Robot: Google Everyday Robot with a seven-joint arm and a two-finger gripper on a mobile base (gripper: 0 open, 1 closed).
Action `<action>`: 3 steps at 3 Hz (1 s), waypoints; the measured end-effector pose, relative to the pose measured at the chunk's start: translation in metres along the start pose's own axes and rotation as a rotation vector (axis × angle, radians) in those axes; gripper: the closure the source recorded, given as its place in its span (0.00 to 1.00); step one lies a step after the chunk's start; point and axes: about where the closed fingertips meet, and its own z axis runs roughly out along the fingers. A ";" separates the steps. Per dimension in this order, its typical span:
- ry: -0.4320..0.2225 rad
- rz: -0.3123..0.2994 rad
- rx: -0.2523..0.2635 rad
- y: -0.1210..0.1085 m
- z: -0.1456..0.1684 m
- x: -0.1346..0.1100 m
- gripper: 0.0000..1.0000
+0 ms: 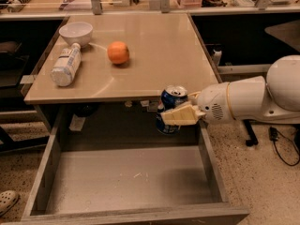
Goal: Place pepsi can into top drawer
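Note:
The pepsi can (171,100) is dark blue with a silver top and is held upright in the air just past the tabletop's front edge, over the back right part of the open top drawer (129,179). My gripper (180,112) reaches in from the right on a white arm and is shut on the can, with a pale finger (183,115) across its front. The drawer is pulled out wide below the table, with grey wood-grain walls and a pale flat bottom with nothing in it.
On the tabletop (154,50) lie an orange (118,52), a white plastic bottle (65,65) on its side and a white bowl (75,32) at the back left. A shoe (7,201) sits on the floor at the lower left. Cables lie on the floor at the right.

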 end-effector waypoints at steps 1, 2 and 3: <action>-0.003 0.040 0.017 0.009 0.009 0.023 1.00; -0.005 0.086 0.022 0.016 0.016 0.044 1.00; 0.011 0.151 -0.002 0.020 0.027 0.069 1.00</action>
